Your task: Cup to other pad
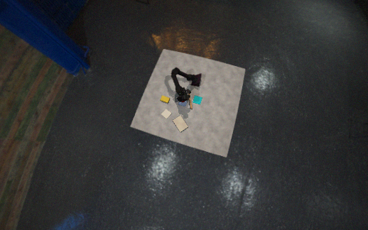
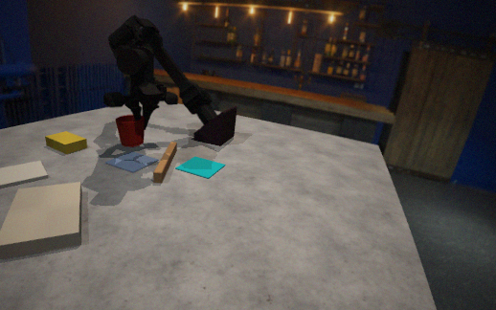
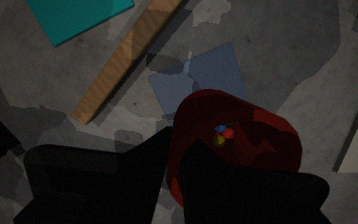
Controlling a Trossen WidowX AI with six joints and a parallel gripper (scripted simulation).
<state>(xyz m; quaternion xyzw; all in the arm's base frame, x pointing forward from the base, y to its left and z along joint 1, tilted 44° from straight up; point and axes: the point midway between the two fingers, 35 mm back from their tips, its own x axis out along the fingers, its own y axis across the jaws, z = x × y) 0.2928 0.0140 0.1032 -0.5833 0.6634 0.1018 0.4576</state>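
Above the blue-grey pad point(image 2: 132, 161) we've got the cup point(image 2: 130, 130) in hand, jaws clamped on its rim wall. One finger sits inside and one outside, judging by the wrist view, where the dark fingers straddle the near edge of the cup.

Exterior view shows the cup clear of the pad, its shadow falling on the pad below, so we read it as lifted off the worktop point(image 2: 287, 215). How high we can't tell.

Marbles point(image 3: 224, 135) are visible at the bottom of the cup: a small blue, red and yellowish cluster, all inside. The cup looks slightly tilted in the wrist view, but that may just be camera angle. A rim grasp keeps the mouth facing up, which is what we want for not spilling.

Target looks like the teal pad point(image 2: 200, 166), on the far side of the wooden bar point(image 2: 165, 161). The bar lies between the two pads, so we need enough height to carry the cup over it, level and slow.

Yellow block point(image 2: 66, 142) and the two beige slabs point(image 2: 42, 216) sit off to the side, away from the route.

Risk: a one-wall pinch could let the cup swing on acceleration.
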